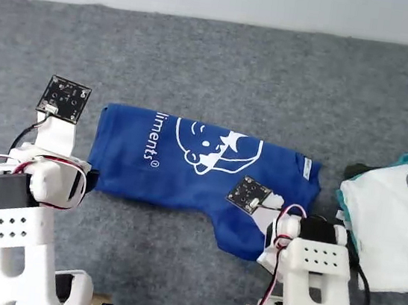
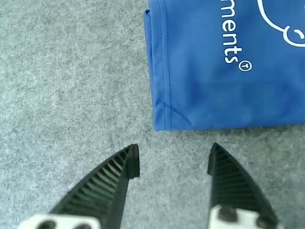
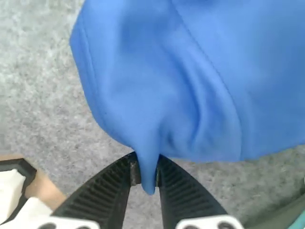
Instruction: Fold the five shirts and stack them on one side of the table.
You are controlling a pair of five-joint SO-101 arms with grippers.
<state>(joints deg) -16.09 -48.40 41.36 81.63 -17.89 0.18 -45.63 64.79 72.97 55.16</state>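
Grey felt-like cloth is spread over the worktop (image 1: 216, 56), which is bounded by a pale wall along the top of the high view. A blue shirt (image 1: 187, 165) is laid across the middle of that view, partly folded into a long band, with its white print turned upward. Its lower right corner is drawn down toward the right arm (image 1: 310, 287), which is seen at the bottom, right of centre. There a pinch of the blue cloth is gripped by the right pincer (image 3: 145, 171); its jaws are closed tightly on the fold, and the fabric is gathered into creases above them. The left pincer (image 2: 174, 160) is held wide apart with nothing between its fingers. It is set over bare grey cloth just beside the shirt's hemmed left corner, not touching it. The left arm (image 1: 20, 203) is seen at the lower left of the high view. At the right edge of that view a white shirt (image 1: 390, 222) with a dark print is laid on top of a teal garment (image 1: 349, 217), a short way from the blue shirt's right end.
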